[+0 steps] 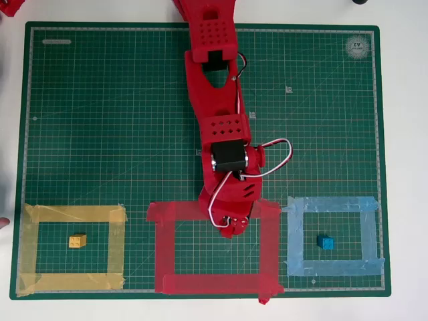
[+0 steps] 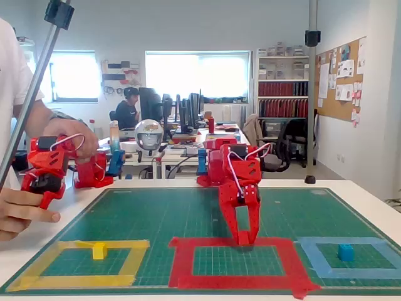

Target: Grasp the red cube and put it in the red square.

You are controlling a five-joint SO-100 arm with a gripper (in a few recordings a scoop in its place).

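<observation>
My red gripper (image 1: 231,229) points down over the upper strip of the red square (image 1: 164,254), just inside its top edge. In the fixed view the gripper (image 2: 244,238) has its two fingers narrowed to a small red block at their tips, just above or on the red square (image 2: 182,260). That block looks like the red cube (image 2: 244,237), held between the tips. From overhead the cube is hidden under the gripper. Red on red makes its outline hard to read.
A yellow cube (image 1: 77,241) sits inside the yellow tape frame (image 1: 30,247) on the left. A blue cube (image 1: 326,242) sits inside the light-blue frame (image 1: 371,234) on the right. All lie on a green cutting mat (image 1: 100,120). A person's hand (image 2: 19,213) is at the left edge.
</observation>
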